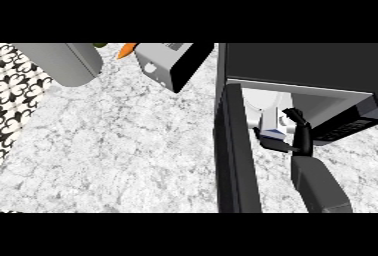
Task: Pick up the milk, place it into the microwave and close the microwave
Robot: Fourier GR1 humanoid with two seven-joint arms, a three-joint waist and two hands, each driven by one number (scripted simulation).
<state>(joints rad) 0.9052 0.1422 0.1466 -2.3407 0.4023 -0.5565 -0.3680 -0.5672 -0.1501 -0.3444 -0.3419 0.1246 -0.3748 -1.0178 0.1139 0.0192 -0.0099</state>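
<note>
Right hand (294, 131): reaches into the open microwave (295, 65) at far right — fingers curled around the milk (272, 125).
Milk: white carton with blue base, inside the cavity, in the hand's hold.
Microwave door (236, 150): swung open, left of the forearm.
Counter (125, 145): grey marble.

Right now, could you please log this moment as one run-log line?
right hand: fingers curled on milk | milk: inside microwave opening | door: open | left hand: out of view
</note>
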